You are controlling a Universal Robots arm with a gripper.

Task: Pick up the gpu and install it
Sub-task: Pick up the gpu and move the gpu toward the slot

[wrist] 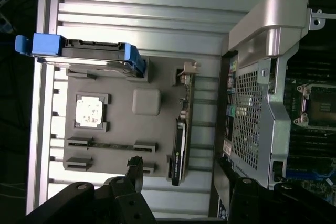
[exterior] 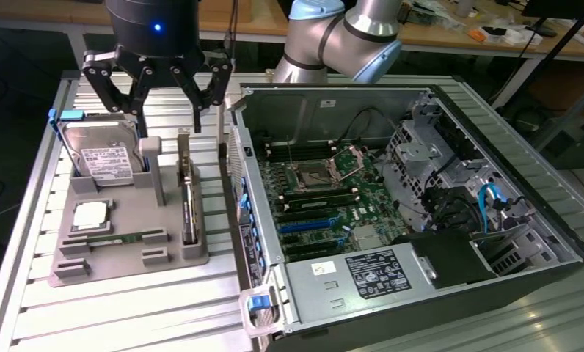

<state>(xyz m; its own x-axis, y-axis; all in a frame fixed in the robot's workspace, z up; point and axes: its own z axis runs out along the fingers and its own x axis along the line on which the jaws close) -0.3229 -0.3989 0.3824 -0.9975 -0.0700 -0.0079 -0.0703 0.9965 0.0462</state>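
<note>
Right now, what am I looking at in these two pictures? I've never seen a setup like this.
A robot arm carries a black hand, fingers open, holding nothing. One picture comes from a camera standing off the arm. The other comes from a camera on the arm's wrist, looking down. On the slatted metal table sits a grey holder with computer parts: a hard drive, a processor chip, a RAM stick and the gpu, standing on edge. Beside it lies an open computer case. The hand hovers above the holder, near the gpu.
</note>
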